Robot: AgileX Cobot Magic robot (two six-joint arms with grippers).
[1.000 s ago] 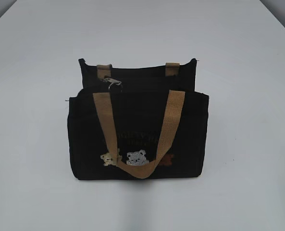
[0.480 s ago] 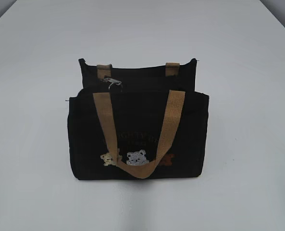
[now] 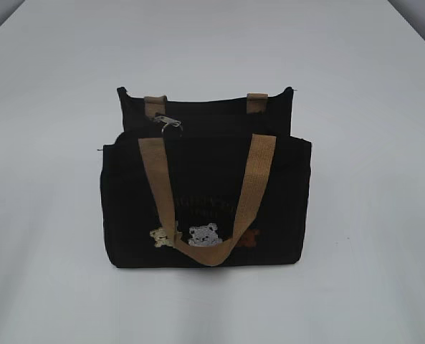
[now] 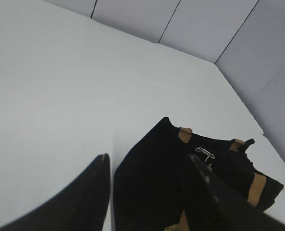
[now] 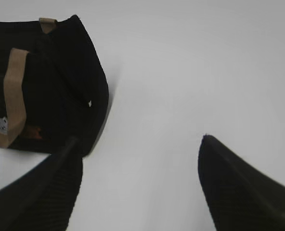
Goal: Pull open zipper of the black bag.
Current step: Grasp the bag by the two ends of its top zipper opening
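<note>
Black bag (image 3: 205, 201): standing upright at centre of a white table (image 3: 370, 107) in the exterior view, front face toward the camera; seen from its end at 5 o'clock of the left wrist view (image 4: 156, 178), and at 10 o'clock of the right wrist view (image 5: 51, 82).
Zipper (image 3: 212, 132): running along the bag's top edge, closed as far as visible, dark on dark and hard to trace.
Pull tab (image 3: 168, 123): small, silver, at 11 o'clock on the bag's top, near the left end of the zipper; also showing in the left wrist view (image 4: 205, 153), lying on the black top fabric.
Front handle (image 3: 158, 179): tan webbing, hanging down over the front face in a U, its lowest point just below the embroidered bears (image 3: 201, 235).
Rear handle: only two tan stubs showing at the back top edge (image 3: 155, 106).
Lettering: faint, on the front above the bears, unreadable.
Left gripper (image 4: 149, 168): jaws apart, empty, straddling the near end of the bag in its own view, clear of the pull tab; not in the exterior view.
Right gripper (image 5: 140, 149): jaws spread wide, empty, over bare table, bag at 10 o'clock of it and apart from both fingers.
Right gripper fingers (image 5: 238, 187): dark, ribbed, blurred at the bottom of the view.
</note>
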